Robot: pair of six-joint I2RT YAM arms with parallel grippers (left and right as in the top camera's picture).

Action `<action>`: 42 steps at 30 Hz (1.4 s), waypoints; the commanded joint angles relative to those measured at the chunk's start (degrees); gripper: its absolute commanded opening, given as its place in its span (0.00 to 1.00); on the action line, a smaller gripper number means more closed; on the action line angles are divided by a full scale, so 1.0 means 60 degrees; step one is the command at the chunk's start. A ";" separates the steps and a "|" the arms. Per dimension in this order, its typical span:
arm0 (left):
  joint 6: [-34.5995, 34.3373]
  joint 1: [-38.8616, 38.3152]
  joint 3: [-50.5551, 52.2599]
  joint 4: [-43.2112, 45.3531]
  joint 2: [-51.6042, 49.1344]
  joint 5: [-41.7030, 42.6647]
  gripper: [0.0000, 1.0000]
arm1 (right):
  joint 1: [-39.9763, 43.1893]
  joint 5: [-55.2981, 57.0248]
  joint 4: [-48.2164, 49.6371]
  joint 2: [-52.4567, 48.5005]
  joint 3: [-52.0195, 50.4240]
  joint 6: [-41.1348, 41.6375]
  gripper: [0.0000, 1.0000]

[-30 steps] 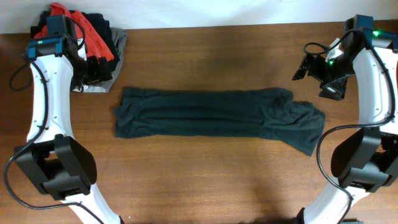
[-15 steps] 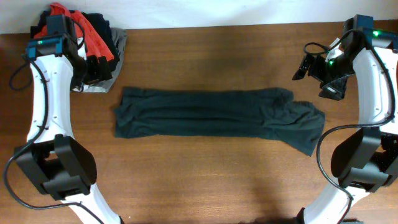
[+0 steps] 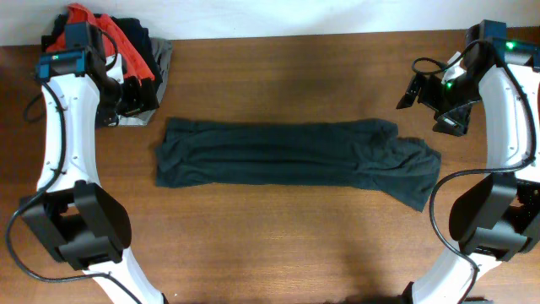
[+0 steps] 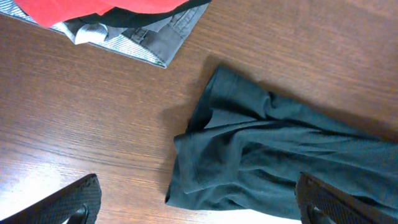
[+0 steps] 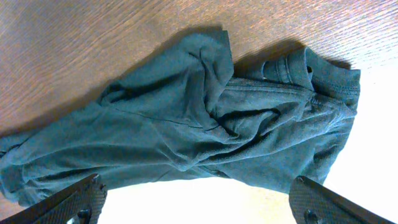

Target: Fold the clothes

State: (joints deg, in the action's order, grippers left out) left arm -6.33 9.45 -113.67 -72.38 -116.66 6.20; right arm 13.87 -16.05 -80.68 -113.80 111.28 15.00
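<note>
The clothes (image 3: 287,156) are one dark charcoal garment lying as a long wrinkled strip across the middle of the table. Its left end (image 4: 261,155) shows in the left wrist view and its bunched right end (image 5: 205,118) in the right wrist view. My left gripper (image 3: 139,100) hovers open above and behind the strip's left end, beside the pile, with nothing between its fingers (image 4: 74,202). My right gripper (image 3: 426,114) hangs open just behind the right end, and its fingers (image 5: 323,205) are empty too.
A pile with a red T-shirt (image 3: 126,42) and a grey folded garment (image 3: 160,63) sits at the back left corner; its grey edge (image 4: 143,37) lies close to the strip's left end. Bare wood (image 3: 278,245) lies in front of the strip.
My left gripper has shifted slightly to the right beside the pile. The right arm and the garment have not moved.
</note>
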 commanded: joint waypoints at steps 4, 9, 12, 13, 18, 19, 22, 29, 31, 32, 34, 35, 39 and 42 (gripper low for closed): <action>0.0576 0.0430 0.0018 -0.0091 -0.0845 0.0022 0.99 | -0.0058 0.0036 -0.0022 -0.0015 0.0106 0.0011 0.99; 0.1847 0.0670 0.0029 -0.0244 -0.1508 0.1002 0.99 | -0.0058 0.0036 -0.0022 -0.0015 0.0106 0.0011 0.99; 0.2426 0.0703 0.0029 -0.0262 -0.1741 0.1519 0.99 | -0.0058 0.0036 -0.0022 -0.0015 0.0106 0.0011 0.99; 0.2703 0.0703 0.0029 -0.0266 -0.1818 0.1617 0.99 | -0.0058 0.0036 -0.0018 -0.0015 0.0106 0.0011 0.99; 0.3009 0.0732 0.0036 -0.0237 -0.2182 0.1581 0.99 | -0.0058 0.0036 -0.0022 -0.0015 0.0106 0.0011 0.99; 0.3009 0.0732 0.0036 -0.0182 -0.2328 0.1585 0.99 | -0.0058 0.0036 -0.0022 -0.0015 0.0106 0.0011 0.99; 0.3045 0.0732 0.0036 -0.0069 -0.2718 0.1596 0.99 | -0.0058 0.0036 -0.0018 -0.0015 0.0106 0.0011 0.99; 0.3636 0.0729 0.0036 -0.0044 -0.3217 0.2135 0.99 | -0.0058 0.0036 -0.0022 -0.0015 0.0106 0.0011 0.99; 0.3646 0.0729 0.0036 0.0033 -0.3217 0.2193 0.99 | -0.0058 0.0036 -0.0022 -0.0015 0.0106 0.0011 0.99; 0.3646 0.0729 0.0036 0.0036 -0.3217 0.2189 0.99 | -0.0058 0.0036 -0.0018 -0.0015 0.0106 0.0011 0.99; 0.3646 0.0750 0.0036 0.0026 -0.3220 0.2189 0.99 | -0.0058 0.0036 -0.0022 -0.0015 0.0106 0.0011 0.99; 0.3646 0.0769 0.0040 0.0029 -0.3224 0.2189 0.99 | -0.0058 0.0036 -0.0018 -0.0015 0.0106 0.0011 0.99; 0.3646 0.0776 0.0044 0.0066 -0.3257 0.2193 0.99 | -0.0058 0.0036 -0.0022 -0.0015 0.0106 0.0011 0.99; 0.3650 0.0772 0.0044 0.0098 -0.3351 0.2273 0.99 | -0.0058 0.0036 -0.0018 -0.0015 0.0106 0.0011 0.99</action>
State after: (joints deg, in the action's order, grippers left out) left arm 14.17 13.67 -113.45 -72.01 -135.87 18.11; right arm 13.87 -16.05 -80.73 -113.80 111.28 15.00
